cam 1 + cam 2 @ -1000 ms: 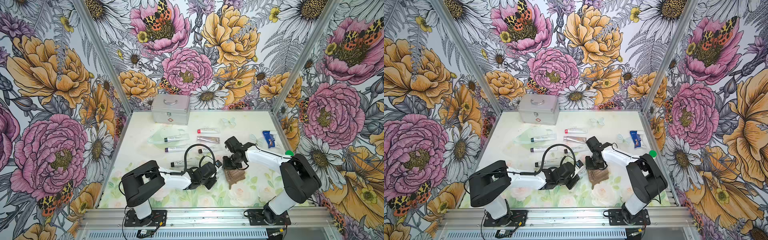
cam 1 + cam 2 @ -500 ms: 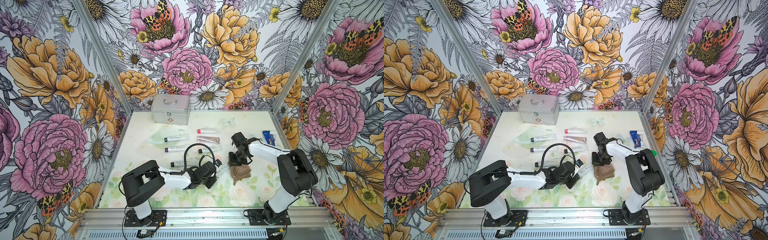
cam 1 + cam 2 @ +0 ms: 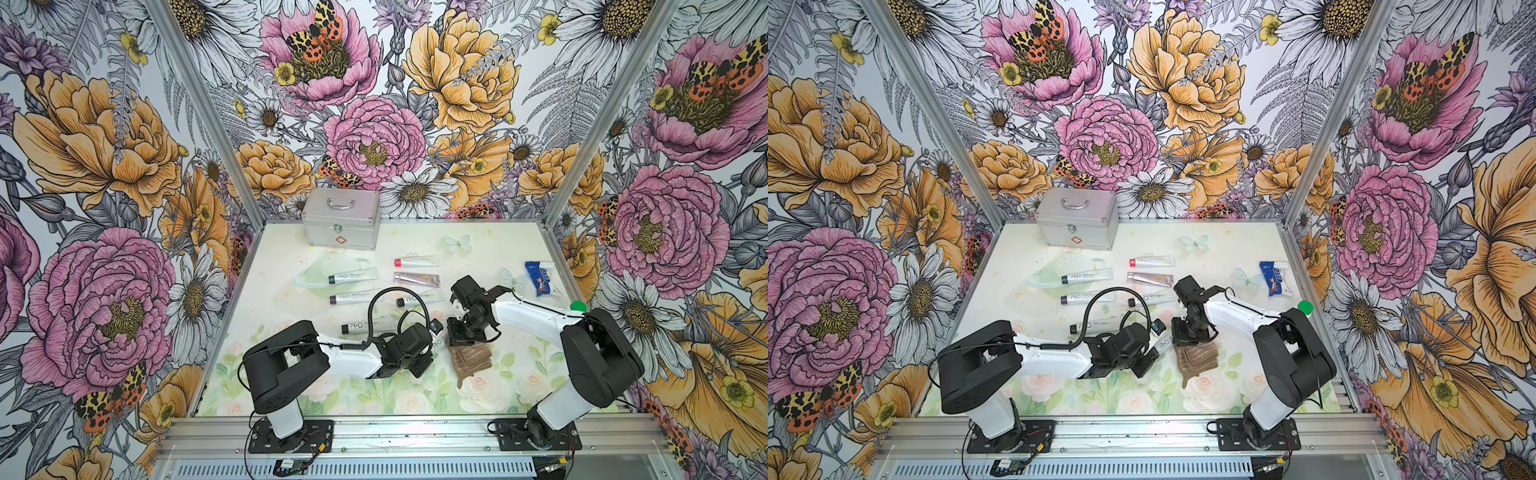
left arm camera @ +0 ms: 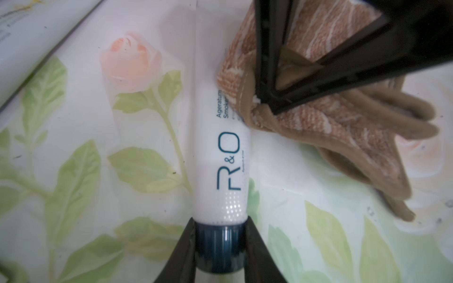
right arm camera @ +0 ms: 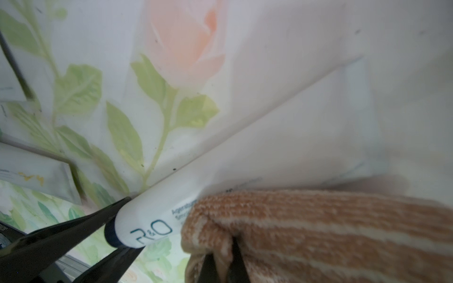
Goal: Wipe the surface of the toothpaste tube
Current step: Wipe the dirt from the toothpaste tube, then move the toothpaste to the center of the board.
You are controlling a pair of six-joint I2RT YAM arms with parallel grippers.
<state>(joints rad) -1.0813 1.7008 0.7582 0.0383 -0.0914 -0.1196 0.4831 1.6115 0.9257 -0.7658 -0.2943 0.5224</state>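
White toothpaste tube [image 4: 220, 159]: smooth, glossy plastic, with a highlight near the dark blue cap [image 4: 219, 247], which is faintly ridged.
Brown-striped cloth [image 4: 343, 127]: terry, rough looped pile, smoother hem.
Printed table mat [image 4: 73, 122]: smooth sheet, faint sheen.
At 12 o'clock on the table, first-aid case [image 3: 341, 220]: brushed silver metal.
At 3 o'clock, blue packet [image 3: 540, 279]: glossy wrapper.

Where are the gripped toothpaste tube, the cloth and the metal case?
toothpaste tube [image 4: 220, 156], left wrist view, logo area
cloth [image 3: 471, 360], a top view, striped middle
metal case [image 3: 361, 212], a top view, lid

Left gripper [image 4: 219, 236] clamped, right gripper [image 5: 221, 264] pinched
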